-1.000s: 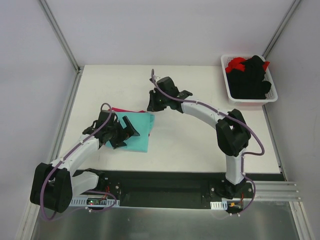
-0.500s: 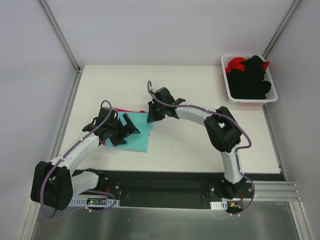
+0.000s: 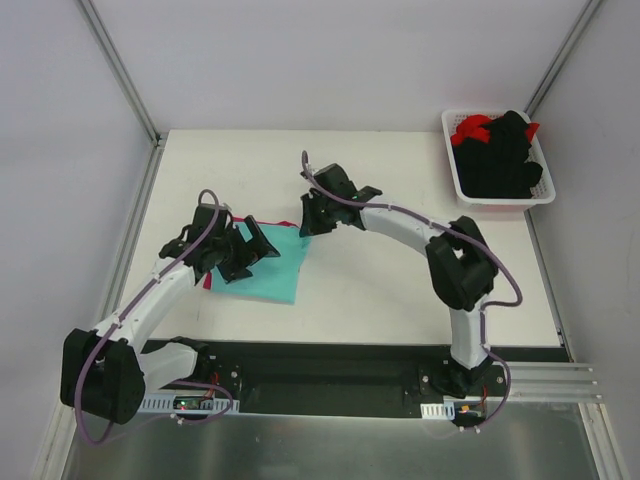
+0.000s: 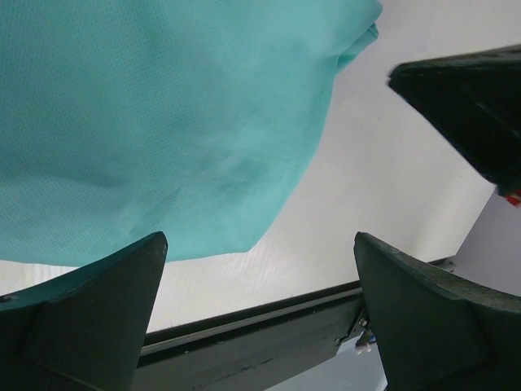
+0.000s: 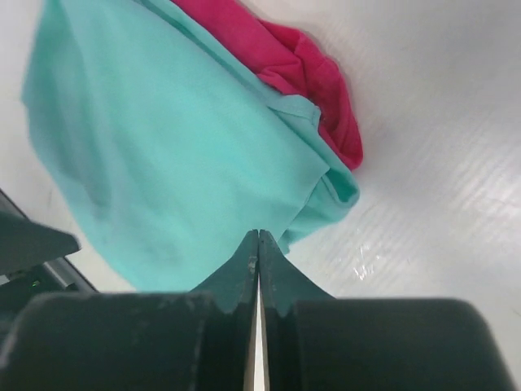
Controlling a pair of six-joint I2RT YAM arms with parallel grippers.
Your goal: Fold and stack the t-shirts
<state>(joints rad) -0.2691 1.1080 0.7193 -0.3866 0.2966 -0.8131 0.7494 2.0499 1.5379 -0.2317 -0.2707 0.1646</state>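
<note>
Since half a second ago the right claw (image 5: 258, 236) has drawn back a little toward 1 o'clock, still over the shirt's far corner, and the left arm has swung slightly toward 12 o'clock. The right claw is fully closed, its two fingers pressed tip to tip with nothing between them; the tips hang just over the folded corner of the teal t-shirt (image 3: 275, 262), and whether they touch the cloth cannot be told. The left claw (image 4: 259, 244) is spread as wide as it goes and grips nothing; it hovers over the near edge of the same shirt, a finger on either side of the view.

The teal t-shirt lies folded into a rough rectangle, smooth on top, at about 9 o'clock from the middle of the table (image 3: 400, 270). One pink t-shirt (image 5: 301, 73) lies under it, showing along the 12 o'clock and 9 o'clock edges. One white basket (image 3: 497, 195) sits at the table's 2 o'clock corner, heaped with black cloth (image 3: 505, 160) and red cloth (image 3: 470, 130).
</note>
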